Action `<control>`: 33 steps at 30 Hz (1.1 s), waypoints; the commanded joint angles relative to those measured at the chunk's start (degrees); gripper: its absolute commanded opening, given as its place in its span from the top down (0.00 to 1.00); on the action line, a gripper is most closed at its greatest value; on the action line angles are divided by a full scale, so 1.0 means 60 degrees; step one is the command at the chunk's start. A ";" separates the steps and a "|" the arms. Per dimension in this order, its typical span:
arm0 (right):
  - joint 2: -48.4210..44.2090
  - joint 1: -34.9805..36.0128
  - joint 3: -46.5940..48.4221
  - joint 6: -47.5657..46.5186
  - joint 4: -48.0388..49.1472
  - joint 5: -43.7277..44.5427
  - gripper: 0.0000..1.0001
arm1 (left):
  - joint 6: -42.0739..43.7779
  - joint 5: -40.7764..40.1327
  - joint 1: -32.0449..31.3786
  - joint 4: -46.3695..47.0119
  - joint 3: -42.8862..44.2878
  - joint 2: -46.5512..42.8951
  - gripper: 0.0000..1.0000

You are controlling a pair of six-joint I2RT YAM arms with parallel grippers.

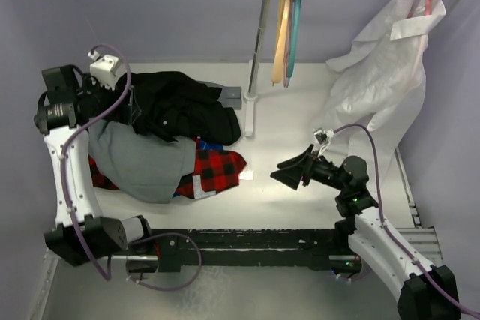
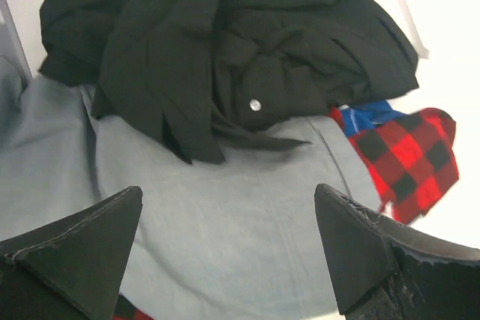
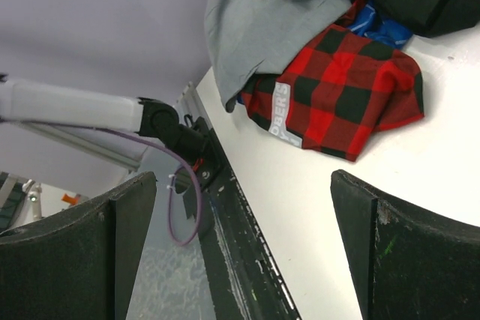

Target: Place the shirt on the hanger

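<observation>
The black shirt (image 1: 184, 106) lies crumpled at the back left of the table, partly on top of a grey cloth (image 1: 142, 159). The left wrist view shows the shirt (image 2: 225, 50) in folds, with one small white button (image 2: 256, 104) showing. My left gripper (image 2: 229, 189) hangs open above the grey cloth, just short of the shirt, and holds nothing. My right gripper (image 1: 285, 170) is open and empty above bare table, right of the pile. In the right wrist view the right gripper (image 3: 244, 177) frames the table's front edge. The hangers are in view on the rack.
A red-and-black plaid cloth (image 1: 217, 170) sticks out from under the grey cloth. A clothes rack pole (image 1: 259, 35) stands at the back, carrying orange (image 1: 281, 35) and teal (image 1: 297, 20) hangers. A white garment (image 1: 390, 58) hangs at the right. A black rail (image 1: 255, 241) runs along the near edge.
</observation>
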 commanded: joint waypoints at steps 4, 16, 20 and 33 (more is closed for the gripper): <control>0.0351 0.0096 0.0109 0.0705 0.1732 -0.0045 0.00 | 0.2215 -0.1716 -0.2231 0.1261 0.2361 0.3485 0.01; 0.2082 0.0157 0.0236 0.1127 0.3530 0.0238 0.00 | 0.2758 -0.2341 -0.3305 0.1993 0.4837 0.7605 0.12; 0.2440 0.0211 0.0093 0.1421 0.4270 0.0287 0.00 | 0.2903 -0.2910 -0.3403 0.2430 0.4401 0.7867 0.19; 0.1346 0.0507 0.1424 -0.0793 0.0945 0.0849 0.01 | 0.3549 -0.2791 -0.5209 -0.0094 0.5558 0.6474 1.00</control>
